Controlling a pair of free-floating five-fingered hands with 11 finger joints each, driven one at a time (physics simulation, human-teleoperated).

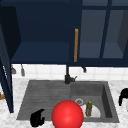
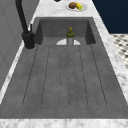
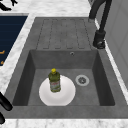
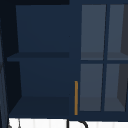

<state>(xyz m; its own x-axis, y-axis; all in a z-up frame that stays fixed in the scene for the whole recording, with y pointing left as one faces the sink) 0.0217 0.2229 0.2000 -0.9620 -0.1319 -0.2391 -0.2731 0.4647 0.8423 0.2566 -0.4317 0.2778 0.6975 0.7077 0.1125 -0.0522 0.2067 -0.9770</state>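
So the left hand [image 1: 37,118] was hanging low at the front edge of the sink [image 1: 45,95], over the ribbed drainboard side, fingers curled in and holding nothing as far as I could see. Just to its right sat a big red ball [image 1: 67,114], close beside it but I couldn't tell if they actually touched. The right hand [image 1: 123,96] was way off over the tabletop [image 1: 120,85] past the basin's right rim, fingers drooping down in a curl, also empty.

The green bottle [image 3: 54,80] stood upright on a white plate [image 3: 66,96] down in the basin, near the drain [image 3: 82,80]. Its long axis ran straight up, cap on top. From the left hand it lay to the right, beyond the ball; from the right hand it lay to the left and lower. The right hand looked nearer to it than the left, and only the left had the ball in between.

Faucet [image 1: 67,75] sat at the back, open blue cabinet [image 4: 42,75] above.
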